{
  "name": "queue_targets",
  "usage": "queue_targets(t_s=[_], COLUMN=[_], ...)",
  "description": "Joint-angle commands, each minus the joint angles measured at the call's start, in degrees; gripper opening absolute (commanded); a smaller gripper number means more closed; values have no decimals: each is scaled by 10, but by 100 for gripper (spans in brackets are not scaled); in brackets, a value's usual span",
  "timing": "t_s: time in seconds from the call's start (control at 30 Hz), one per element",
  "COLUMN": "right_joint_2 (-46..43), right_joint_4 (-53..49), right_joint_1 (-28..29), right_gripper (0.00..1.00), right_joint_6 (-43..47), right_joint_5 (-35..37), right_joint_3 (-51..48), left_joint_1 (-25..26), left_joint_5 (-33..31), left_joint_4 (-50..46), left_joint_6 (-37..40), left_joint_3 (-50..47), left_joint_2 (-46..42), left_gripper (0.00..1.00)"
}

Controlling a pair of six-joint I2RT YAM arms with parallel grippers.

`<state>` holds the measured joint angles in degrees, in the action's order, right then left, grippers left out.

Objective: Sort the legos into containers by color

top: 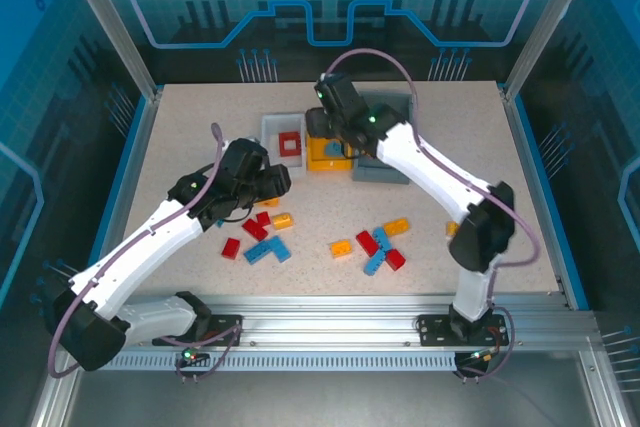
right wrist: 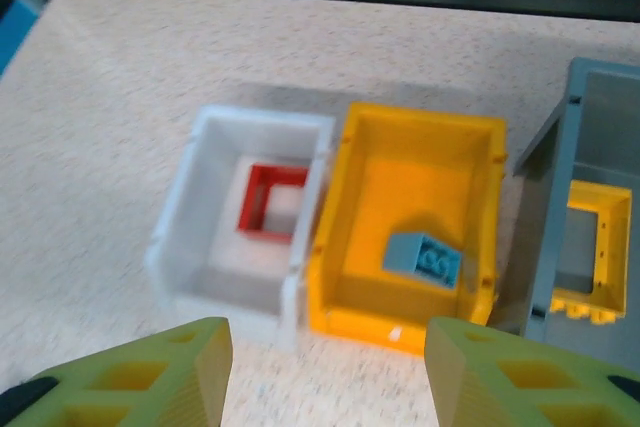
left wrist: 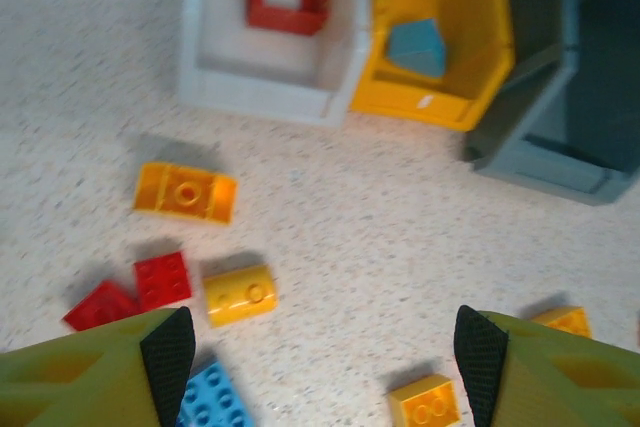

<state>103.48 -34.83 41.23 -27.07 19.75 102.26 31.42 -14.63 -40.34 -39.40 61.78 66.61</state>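
Yellow bin [right wrist: 420, 120] holds a blue brick [right wrist: 424, 257]. White bin [right wrist: 190, 217] at its left holds a red frame [right wrist: 275, 175]; grey bin [right wrist: 600, 87] at its right, a yellow frame [right wrist: 590, 195]. Loose bricks [top: 367, 242] lie before it. Left gripper [left wrist: 320, 347], right gripper [right wrist: 325, 367]: part open, empty.

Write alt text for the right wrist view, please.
Three bins stand together: a white bin holding a red square frame, a yellow bin holding a blue brick, a grey bin holding a yellow frame. The right gripper hovers open above.

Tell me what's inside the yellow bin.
One blue brick lies in the yellow bin, floor otherwise bare from the right wrist. From above, the right arm covers part of the bin.
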Motion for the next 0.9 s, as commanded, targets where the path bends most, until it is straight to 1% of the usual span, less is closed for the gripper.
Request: queue_targets(t_s=[0.0,0.1,0.2,0.3,0.4,0.5,0.63,0.73,0.87], right_joint_2=[-77,-157,-206,-219,-214,-197,-181,-174,-171], right_joint_4=[92,180,227,246,271,281,292,290,291], right_joint_1=[48,100,155,192,227,246,251,252,252], right_gripper=[54,56,58,59,62,62,62,63,64], right_joint_6=[36,64,59,22,5,-9,-24,-24,-27], right_joint_5=[-57,-139,-161,-179,-186,-190,-197,-197,-199], right_joint_3=[-138,-275,-369,-418,-443,-443,-437,-429,-428], left_joint_1=[-39,-86,-121,-136,-139,-139,-140,-140,-141], left_joint_5=[28,62,73,61,65,54,30,17,32], left_joint_4=[-65,-66,-66,-70,-52,-41,-18,15,69], left_joint_6=[-41,-64,-67,-64,-64,-66,-58,-36,-4], left_joint_3=[-48,-106,-157,-200,-243,-267,-295,-310,-319], left_joint_2=[-16,-35,-58,-77,-84,-72,-57,-53,-41], left_gripper=[73,72,71,71,71,73,76,77,76])
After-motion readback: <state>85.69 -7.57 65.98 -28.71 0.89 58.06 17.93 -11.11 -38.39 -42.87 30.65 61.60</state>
